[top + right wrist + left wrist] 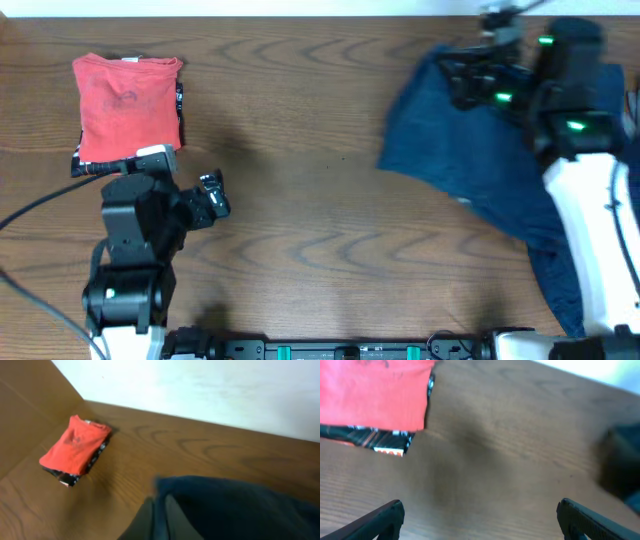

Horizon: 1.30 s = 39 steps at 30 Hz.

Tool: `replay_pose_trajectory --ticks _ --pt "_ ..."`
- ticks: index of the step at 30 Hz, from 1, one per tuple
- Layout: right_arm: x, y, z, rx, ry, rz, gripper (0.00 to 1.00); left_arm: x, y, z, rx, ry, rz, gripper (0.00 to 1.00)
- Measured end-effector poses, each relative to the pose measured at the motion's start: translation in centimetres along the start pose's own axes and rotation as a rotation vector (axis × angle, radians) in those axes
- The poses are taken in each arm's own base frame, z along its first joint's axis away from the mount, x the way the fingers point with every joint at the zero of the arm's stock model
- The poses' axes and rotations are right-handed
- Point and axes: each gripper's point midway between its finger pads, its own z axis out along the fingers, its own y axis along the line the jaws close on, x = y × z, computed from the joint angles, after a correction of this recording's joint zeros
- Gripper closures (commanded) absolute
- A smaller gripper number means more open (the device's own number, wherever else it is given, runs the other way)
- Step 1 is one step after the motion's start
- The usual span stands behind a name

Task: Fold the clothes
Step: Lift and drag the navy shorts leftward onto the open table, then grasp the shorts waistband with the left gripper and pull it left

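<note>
A dark navy-blue garment (460, 150) lies spread at the right of the table, part of it under the right arm. My right gripper (470, 85) is at its far edge and is shut on the navy fabric (230, 510), which hangs between its fingers (159, 520) in the right wrist view. My left gripper (212, 195) is open and empty over bare wood at the left, its fingertips (480, 515) wide apart. A blurred edge of the navy garment (622, 470) shows at the right of the left wrist view.
A folded red garment (128, 105) lies on a dark patterned one at the back left; it also shows in the left wrist view (375, 392) and the right wrist view (75, 447). The wooden table (320, 220) runs between the arms.
</note>
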Motion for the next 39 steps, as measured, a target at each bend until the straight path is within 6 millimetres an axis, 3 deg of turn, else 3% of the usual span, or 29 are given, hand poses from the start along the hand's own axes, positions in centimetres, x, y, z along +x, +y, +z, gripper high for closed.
replay_pose_trajectory --ticks 1,2,5,7,9,14,16,22,26,32,39 --pt "0.6 0.2 0.9 0.008 0.021 0.013 0.49 0.2 0.0 0.4 0.000 0.016 -0.002 0.02" --pt "1.5 0.2 1.8 0.021 0.049 0.019 0.42 0.5 0.0 0.8 0.003 0.036 -0.004 0.02" --pt "4.5 -1.0 3.0 0.098 0.155 0.065 0.38 1.5 -0.6 1.9 0.040 0.101 -0.014 0.02" --pt "6.5 -2.8 2.5 0.206 0.226 0.115 0.37 2.3 -1.1 2.7 0.077 0.149 -0.023 0.02" --pt "8.2 -4.9 1.3 0.331 0.287 0.168 0.33 3.0 -1.8 3.3 0.117 0.194 -0.035 0.02" --pt "12.4 -10.8 -4.1 0.670 0.433 0.301 0.29 3.9 -3.8 4.6 0.242 0.273 -0.078 0.02" --pt "13.4 -12.6 -6.2 0.764 0.466 0.339 0.23 4.1 -4.6 5.4 0.275 0.299 -0.109 0.02" --pt "15.3 -16.3 -11.3 0.927 0.514 0.467 0.04 5.8 -8.2 8.2 0.368 0.382 -0.117 0.02" --pt "16.0 -17.4 -13.3 0.976 0.533 0.515 0.01 7.7 -11.9 10.2 0.446 0.430 -0.064 0.02" --pt "16.7 -17.8 -14.6 1.001 0.556 0.550 0.01 11.9 -16.7 12.8 0.522 0.522 -0.045 0.02" --pt "16.9 -17.7 -14.8 1.003 0.565 0.556 0.01 17.0 -20.5 14.8 0.567 0.613 -0.054 0.01"
